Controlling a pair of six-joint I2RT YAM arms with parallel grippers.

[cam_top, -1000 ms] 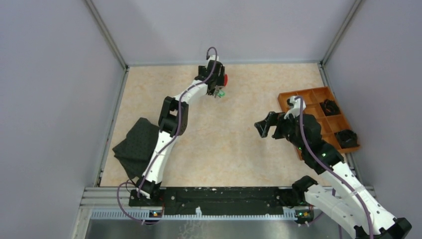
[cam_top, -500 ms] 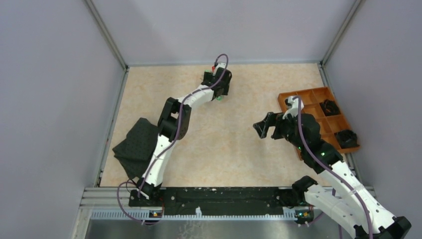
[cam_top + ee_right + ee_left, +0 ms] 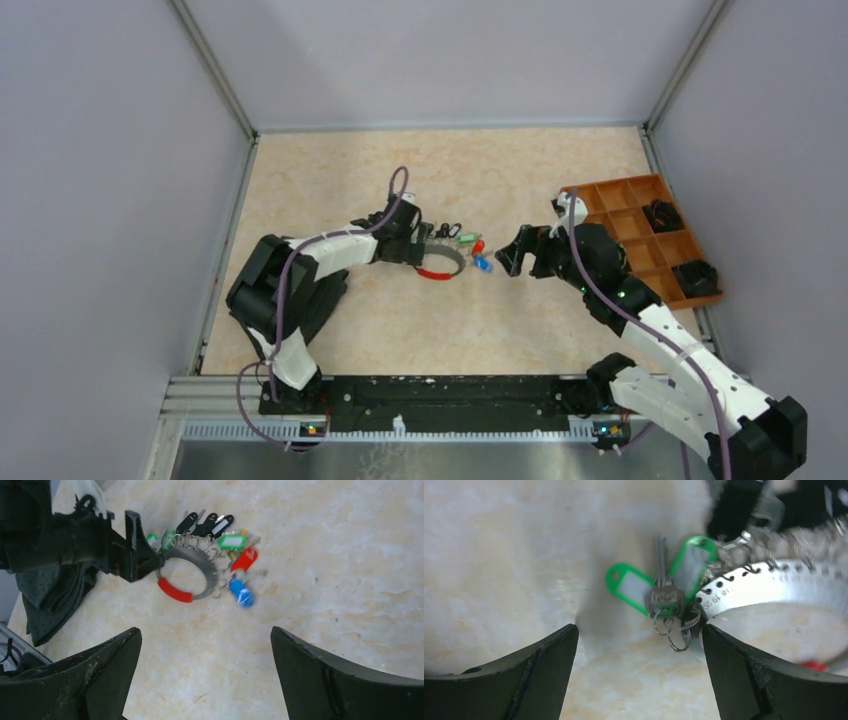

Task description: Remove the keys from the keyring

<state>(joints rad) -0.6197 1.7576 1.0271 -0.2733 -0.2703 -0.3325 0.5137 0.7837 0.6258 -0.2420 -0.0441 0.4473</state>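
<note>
**A:** Where is the keyring, and what are the two arms doing?

**B:** The keyring (image 3: 433, 273), a thin grey hoop with a red sleeve on its near arc, lies flat around the middle of the table (image 3: 520, 170). The keys (image 3: 468, 243) are all threaded on and fan out from its far and right sides, with green, red, blue and black heads. The left gripper (image 3: 414, 240) sits low at the ring's left edge. Its jaws are spread wide and hold nothing, and a green-tagged key (image 3: 663, 597) lies between its fingers. The right gripper (image 3: 508, 262) hangs just right of the keys, with its jaws equally wide and empty.

**A:** What could go wrong from here?

**B:** Nothing pins the ring, so a one-sided pull on a key would probably drag the whole bunch across the table instead of freeing the key. The keys lie crowded and overlapping, and each is much smaller than a gripper. Closing the jaws could therefore trap two heads, or only a small split ring. The grippers are also close together over the bunch. If both close in at once, their fingers may collide or knock the ring away.
</note>
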